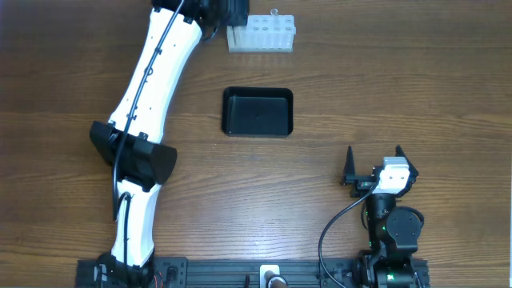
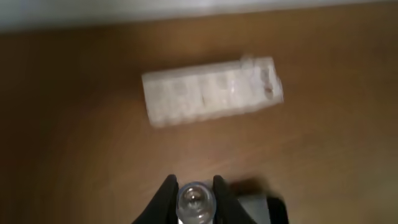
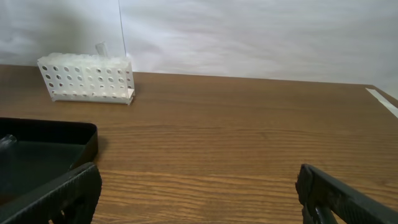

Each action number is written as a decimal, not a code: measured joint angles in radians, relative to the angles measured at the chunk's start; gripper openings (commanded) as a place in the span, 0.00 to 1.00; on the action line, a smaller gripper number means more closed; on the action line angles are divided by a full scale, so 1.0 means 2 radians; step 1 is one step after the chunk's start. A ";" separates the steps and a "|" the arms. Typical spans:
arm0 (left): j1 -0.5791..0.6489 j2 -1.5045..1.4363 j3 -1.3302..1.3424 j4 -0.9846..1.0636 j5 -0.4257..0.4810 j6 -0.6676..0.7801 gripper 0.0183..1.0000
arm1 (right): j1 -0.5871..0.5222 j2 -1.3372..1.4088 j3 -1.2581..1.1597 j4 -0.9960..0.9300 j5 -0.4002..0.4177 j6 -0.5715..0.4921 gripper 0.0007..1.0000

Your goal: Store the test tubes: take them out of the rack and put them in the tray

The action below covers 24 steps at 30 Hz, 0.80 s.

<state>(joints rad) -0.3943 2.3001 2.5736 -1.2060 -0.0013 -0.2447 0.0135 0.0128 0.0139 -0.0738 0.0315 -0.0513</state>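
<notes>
A white test tube rack [image 1: 262, 34] stands at the table's far edge, with one clear tube [image 1: 274, 14] sticking up from its right end. The black tray [image 1: 258, 112] lies nearer, in the middle of the table. In the left wrist view my left gripper [image 2: 193, 184] hangs above the table, shut on a clear test tube [image 2: 194, 202] seen end-on. The rack [image 2: 211, 92] is below and beyond it, and a tray corner [image 2: 264, 205] lies beside the fingers. My right gripper [image 1: 374, 164] rests open near its base, holding nothing, facing the tray [image 3: 43, 155] and the rack [image 3: 87, 78].
The left arm [image 1: 156, 80] stretches diagonally across the table's left half up to the far edge. Bare wood lies around the tray and to the right of the rack. A pale wall stands behind the table's far edge.
</notes>
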 measured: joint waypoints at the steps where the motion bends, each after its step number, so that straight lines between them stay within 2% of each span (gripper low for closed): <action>1: -0.002 0.000 0.000 -0.019 0.009 -0.003 0.02 | 0.000 0.000 0.000 0.000 0.000 0.000 0.99; 10: -0.028 0.012 0.001 -0.146 0.040 -0.011 0.02 | 0.000 0.000 0.000 0.000 0.000 0.000 0.99; 24: -0.046 0.100 0.001 -0.177 0.048 -0.011 0.02 | 0.000 0.000 0.000 0.000 0.000 0.000 0.99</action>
<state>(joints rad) -0.4866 2.4992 2.5763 -1.5608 0.0952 -0.2665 0.0135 0.0128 0.0139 -0.0738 0.0315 -0.0513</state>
